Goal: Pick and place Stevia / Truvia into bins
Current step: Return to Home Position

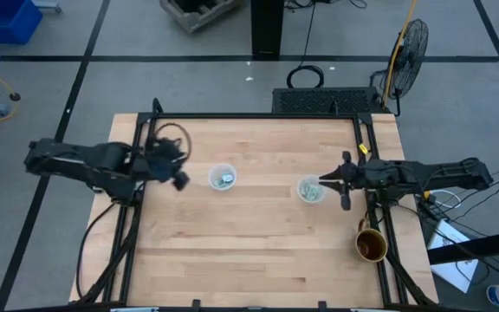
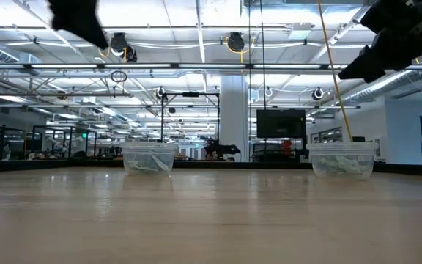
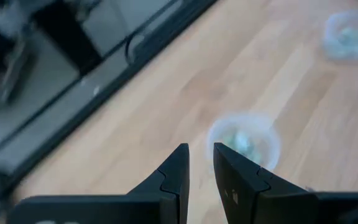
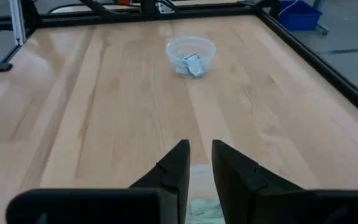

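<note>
with both narrowly parted, empty grippers, left gripper (image 1: pixel 180 179) and right gripper (image 1: pixel 325 183), raised beside the packet-filled clear plastic cups (image 1: pixel 223 178), a careless retreat could topple one.

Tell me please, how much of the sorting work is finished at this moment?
Done: packets lie in both cups, the left cup and the right cup; no loose packet shows on the table. In hand: nothing; the right gripper hangs at the right cup, the left gripper beside the left. Left: apparently nothing.
</note>
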